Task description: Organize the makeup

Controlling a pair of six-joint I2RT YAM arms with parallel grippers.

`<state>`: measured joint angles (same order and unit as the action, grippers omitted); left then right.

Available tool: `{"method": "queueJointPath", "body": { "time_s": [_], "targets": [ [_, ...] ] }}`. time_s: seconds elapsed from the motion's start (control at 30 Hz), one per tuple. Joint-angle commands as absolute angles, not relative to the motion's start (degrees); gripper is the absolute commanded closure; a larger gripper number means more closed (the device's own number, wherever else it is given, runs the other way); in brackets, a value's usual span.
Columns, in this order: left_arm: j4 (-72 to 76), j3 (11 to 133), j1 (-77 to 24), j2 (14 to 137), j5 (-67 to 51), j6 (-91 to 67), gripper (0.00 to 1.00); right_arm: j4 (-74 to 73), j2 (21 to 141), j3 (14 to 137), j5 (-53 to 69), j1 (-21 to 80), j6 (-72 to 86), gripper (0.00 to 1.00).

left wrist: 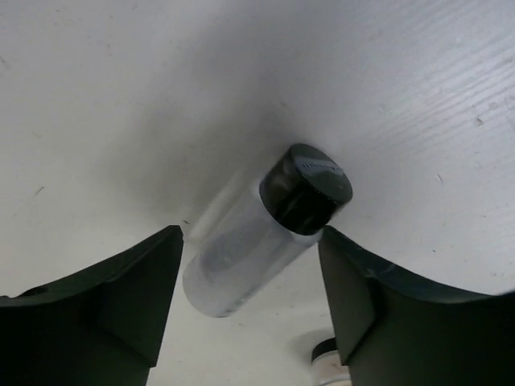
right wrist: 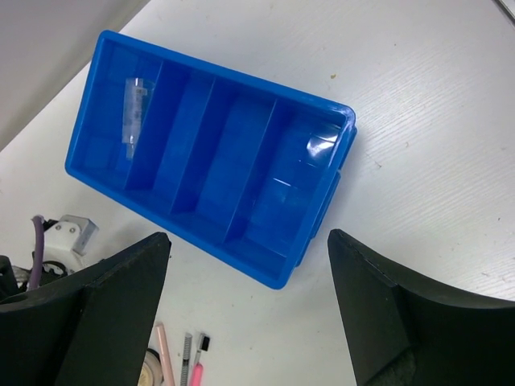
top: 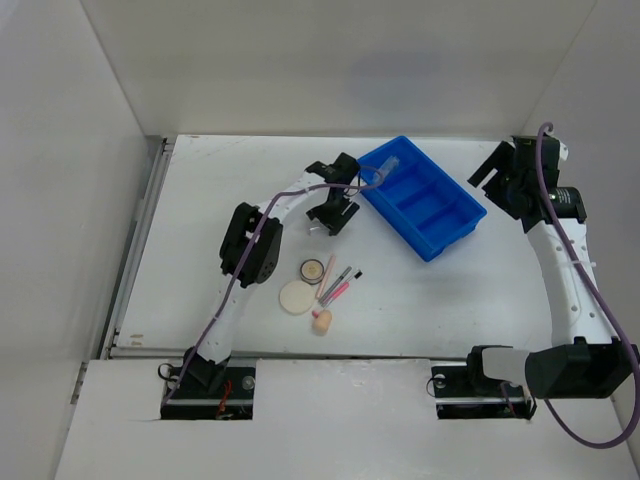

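Left gripper [left wrist: 249, 241] spread wide, astride the clear tube [left wrist: 240, 269] — nothing held. Judged light, rigid, slick, prone to roll; take it mid-barrel. Right gripper [right wrist: 249, 237] likewise spread.

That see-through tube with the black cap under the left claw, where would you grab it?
Probably mid-barrel on the tube, coming straight down from above. It lies on its side on the table, between the open fingers of the left gripper, so they can close across its round width.

Blue tray [top: 440, 225] sits just right of left tool [top: 330, 212], blocking that side. Clear tube [left wrist: 265, 233] lies between its spread fingers [left wrist: 105, 314]. Bare surface [top: 200, 250] to the left.
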<state>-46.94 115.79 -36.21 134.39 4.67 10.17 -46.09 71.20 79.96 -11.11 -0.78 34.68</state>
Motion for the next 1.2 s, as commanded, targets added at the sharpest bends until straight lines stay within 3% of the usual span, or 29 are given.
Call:
{"method": "queueJointPath", "body": {
  "time_s": [0.0, 0.07, 0.1, 0.23, 0.27, 0.3, 0.5, 0.77, 1.17],
  "targets": [
    [-47.81, 119.08, -35.33, 135.18, 4.13, 10.11, 0.37, -46.75, 69.79, 81.56, -11.25, -1.14, 33.49, 0.15],
    [-48.34, 119.88, -35.33, 135.78, 4.65, 9.59, 0.46, -46.76, 69.79, 81.56, -11.78, -1.14, 33.49, 0.15],
    [-48.34, 119.88, -35.33, 135.79, 4.66, 9.58, 0.57, -46.76, 69.79, 82.17, -12.30, -1.14, 33.49, 0.15],
    [-48.96, 120.50, -35.33, 132.72, 4.66, 8.97, 0.84, -47.90, 69.79, 82.71, -12.92, -1.14, 33.49, 0.15],
    [-48.96, 120.50, -35.33, 131.84, 3.88, 8.96, 0.97, -47.90, 69.79, 83.31, -12.92, -1.14, 33.49, 0.15],
    [-48.96, 120.50, -35.33, 130.88, 3.35, 8.36, 1.00, -47.90, 69.79, 83.32, -12.92, -1.14, 33.49, 0.15],
    [-43.25, 124.00, -35.33, 125.34, -2.71, 7.03, 1.00, -49.66, 70.31, 85.86, -13.45, -1.14, 33.49, 0.15],
    [-38.32, 132.18, -35.33, 125.86, -4.04, 7.03, 1.00, -53.35, 70.31, 88.94, -13.45, -1.14, 32.96, 0.15],
    [-27.87, 133.32, -35.33, 127.88, -8.25, 4.23, 1.00, -53.88, 68.99, 87.11, -13.45, -1.14, 32.96, 0.15]
  ]
}}
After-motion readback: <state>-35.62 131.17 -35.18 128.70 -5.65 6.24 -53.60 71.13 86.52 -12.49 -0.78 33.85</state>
